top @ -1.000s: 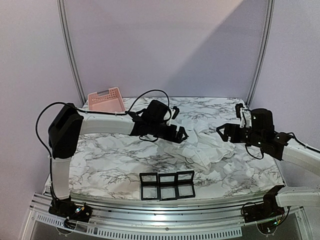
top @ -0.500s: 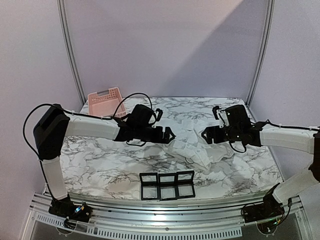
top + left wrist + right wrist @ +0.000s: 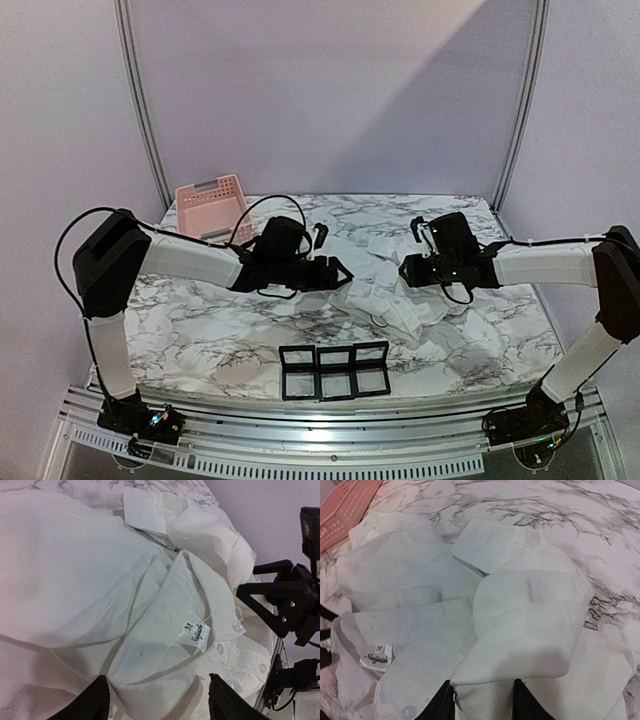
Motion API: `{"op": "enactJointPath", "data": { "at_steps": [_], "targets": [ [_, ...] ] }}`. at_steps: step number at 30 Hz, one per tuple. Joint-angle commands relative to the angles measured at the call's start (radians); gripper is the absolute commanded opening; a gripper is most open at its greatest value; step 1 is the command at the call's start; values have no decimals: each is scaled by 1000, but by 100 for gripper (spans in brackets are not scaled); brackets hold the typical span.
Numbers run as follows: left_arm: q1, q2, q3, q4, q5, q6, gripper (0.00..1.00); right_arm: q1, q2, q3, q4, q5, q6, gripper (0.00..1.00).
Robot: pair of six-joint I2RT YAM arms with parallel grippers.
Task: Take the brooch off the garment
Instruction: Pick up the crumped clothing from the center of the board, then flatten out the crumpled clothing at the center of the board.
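I have the shirt (image 3: 412, 308) lying crumpled on the marble table (image 3: 220, 330), right of centre in the overhead view, between the two arms. The left gripper (image 3: 343, 272) reaches in from the left and sits at the shirt's left edge. The right gripper (image 3: 407, 270) comes in from the right onto its upper part. The two tips are near each other but apart. In my left wrist view the collar lies open in the middle of the frame, with the size label (image 3: 196, 630) showing and a row of buttons (image 3: 237, 626) running toward the lower right. My left fingers (image 3: 95, 702) stand wide apart at the bottom edge, with cloth spread beneath and between them and nothing pinched that I can see, so I read that hand as open. The right gripper shows at the right edge of that same view, just beyond the collar. In my right wrist view the right fingers (image 3: 444, 704) are closer together at the bottom edge, and a broad fold of shirt runs down into the gap between them. I cannot tell whether they are squeezing it or only straddling it. The pink basket (image 3: 210, 200) sits at the far left corner of the table, well away from the shirt. Three black frames (image 3: 335, 371) stand in a row at the near edge, just below the shirt in the overhead view.
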Motion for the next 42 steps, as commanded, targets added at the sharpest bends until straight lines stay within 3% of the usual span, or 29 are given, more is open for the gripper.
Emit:
{"op": "enactJointPath", "data": {
  "at_steps": [1, 3, 5, 9, 14, 18, 23, 30, 37, 42],
  "targets": [
    [4, 51, 15, 36, 55, -22, 63, 6, 2, 21, 10, 80, 29, 28],
    [-3, 60, 29, 36, 71, -23, 52, 5, -12, 20, 2, 114, 40, 16],
    [-7, 64, 45, 31, 94, -22, 33, 5, -37, 24, -18, 166, 51, 4],
    [5, 30, 84, -22, 97, 13, 0, 6, -138, 55, -73, 237, 66, 0],
    [49, -95, 224, -253, 5, 170, 0, 6, -298, 149, -154, 361, 12, 0],
    [68, -217, 427, -434, -138, 353, 0, 5, -421, 250, -176, 504, -71, 0],
    [87, -362, 578, -513, -242, 487, 0, 5, -523, 323, -90, 617, -197, 0],
    [88, -400, 885, -699, -336, 591, 0, 6, -537, 334, 41, 735, -329, 0],
    [102, -398, 861, -721, -382, 624, 0, 6, -493, 227, 129, 769, -346, 0],
    [175, -311, 794, -706, -306, 575, 0, -13, -441, 92, 193, 749, -227, 0]
  ]
}}
